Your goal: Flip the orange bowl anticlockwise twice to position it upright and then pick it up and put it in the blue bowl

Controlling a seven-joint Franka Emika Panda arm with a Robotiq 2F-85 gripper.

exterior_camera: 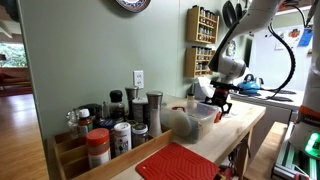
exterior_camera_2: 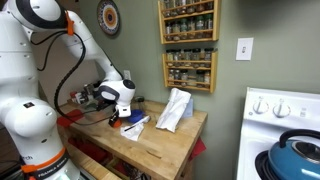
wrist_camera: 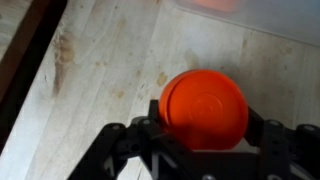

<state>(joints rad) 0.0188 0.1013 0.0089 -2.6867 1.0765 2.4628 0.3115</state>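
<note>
The orange bowl (wrist_camera: 205, 105) lies upside down on the pale wooden counter, its flat base facing the wrist camera. My gripper (wrist_camera: 198, 132) has one black finger on each side of it, and both fingers seem to press on its rim. In both exterior views the gripper (exterior_camera: 219, 101) (exterior_camera_2: 124, 115) is low over the counter, with a bit of orange (exterior_camera_2: 120, 123) under it. A pale bluish container (wrist_camera: 262, 20) lies just beyond the bowl; I cannot tell whether it is the blue bowl.
Spice jars and shakers (exterior_camera: 120, 125) and a red ribbed mat (exterior_camera: 178, 163) stand at one end of the counter. A clear tub (exterior_camera: 198, 116) sits near the gripper. A white bag (exterior_camera_2: 174, 108), wall spice racks (exterior_camera_2: 189, 45) and a stove with a blue kettle (exterior_camera_2: 296, 152) are nearby.
</note>
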